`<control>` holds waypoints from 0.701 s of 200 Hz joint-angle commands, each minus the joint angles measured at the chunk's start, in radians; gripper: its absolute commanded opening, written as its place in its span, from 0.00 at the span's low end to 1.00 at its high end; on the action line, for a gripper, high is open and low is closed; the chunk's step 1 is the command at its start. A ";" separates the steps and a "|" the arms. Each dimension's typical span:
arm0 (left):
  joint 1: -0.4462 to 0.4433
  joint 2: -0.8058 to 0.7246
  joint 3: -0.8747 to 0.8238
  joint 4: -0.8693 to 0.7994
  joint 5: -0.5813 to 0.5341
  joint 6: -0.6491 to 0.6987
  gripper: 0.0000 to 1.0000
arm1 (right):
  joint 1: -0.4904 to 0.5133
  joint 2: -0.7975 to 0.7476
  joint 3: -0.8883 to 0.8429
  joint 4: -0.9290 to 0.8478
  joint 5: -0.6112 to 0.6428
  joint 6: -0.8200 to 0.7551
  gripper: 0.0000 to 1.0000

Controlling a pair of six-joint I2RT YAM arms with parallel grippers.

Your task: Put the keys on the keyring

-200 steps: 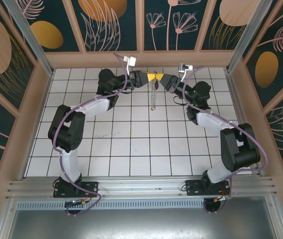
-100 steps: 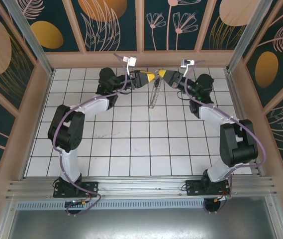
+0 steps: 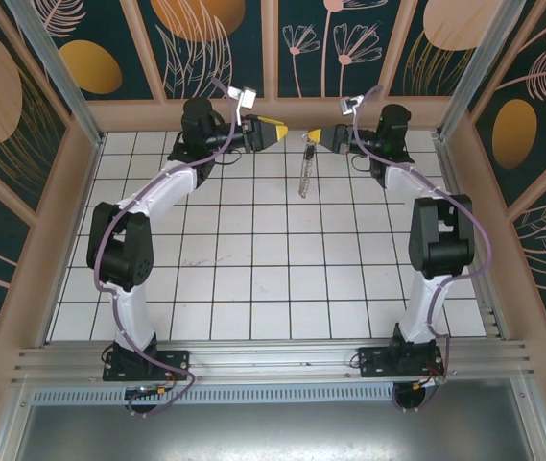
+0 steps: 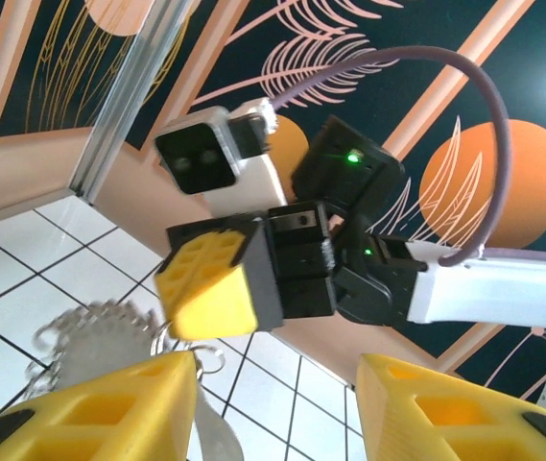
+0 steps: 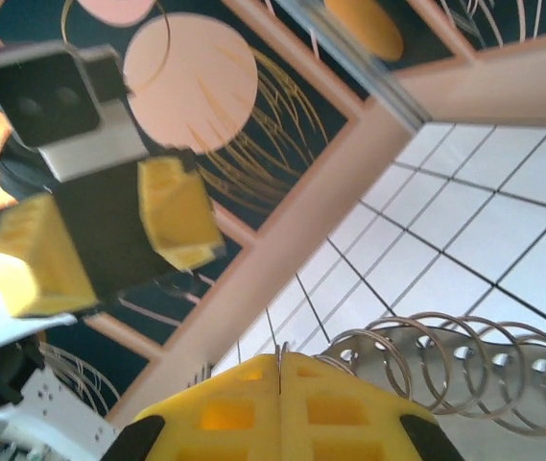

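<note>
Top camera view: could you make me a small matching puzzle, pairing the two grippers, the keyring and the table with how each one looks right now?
Things:
1. left gripper
2. right gripper
3. keyring
4. table

States:
A. white tiles with dark grid lines
B. jaws apart, holding nothing
C. dangling, pinched at its top end
D. jaws shut on the keyring

Pairs: 1-B, 2-D, 3-C, 4-A

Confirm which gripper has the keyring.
The right gripper: its fingers are shut on the keyring, which hangs below. The left gripper has its fingers apart, empty.
</note>
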 commanded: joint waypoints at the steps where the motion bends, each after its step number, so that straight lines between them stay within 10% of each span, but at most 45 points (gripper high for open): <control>1: 0.010 0.039 0.075 -0.139 0.032 0.095 0.47 | -0.004 0.062 0.138 -0.180 -0.120 -0.137 0.00; 60: 0.020 0.175 0.252 -0.309 0.090 0.158 0.38 | 0.022 0.236 0.486 -0.845 -0.214 -0.580 0.00; 140: 0.020 0.205 0.228 -0.294 0.145 0.136 0.30 | 0.045 0.232 0.499 -0.865 -0.202 -0.590 0.00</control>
